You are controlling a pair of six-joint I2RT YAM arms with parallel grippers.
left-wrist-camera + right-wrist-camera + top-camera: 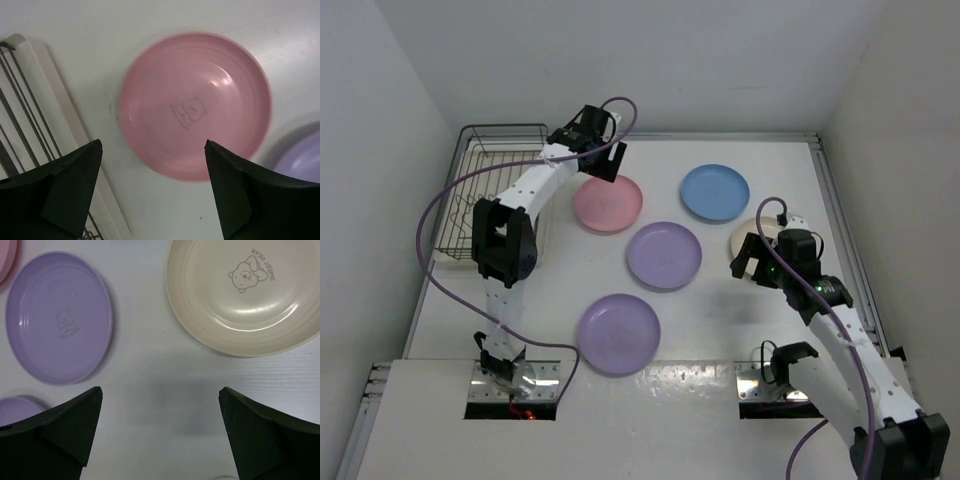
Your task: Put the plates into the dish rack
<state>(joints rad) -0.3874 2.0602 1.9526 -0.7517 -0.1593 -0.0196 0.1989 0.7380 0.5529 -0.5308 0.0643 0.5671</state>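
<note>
Overhead, the dish rack (492, 195) stood at the far left corner of the table (740, 330), just left of the left gripper (604, 162). That gripper hung over the far edge of the pink plate (608, 204), jaws spread wide with nothing between them. Its arm reached forward, elbow raised beside the rack. The gripper was clear of the plate, though the wrist view was blurred. The right gripper (752, 262) was likewise fully apart and empty, poised at the near edge of the cream plate (756, 232), arm angled inward. The blue plate (715, 192) lay flat, well apart from the rack.
</note>
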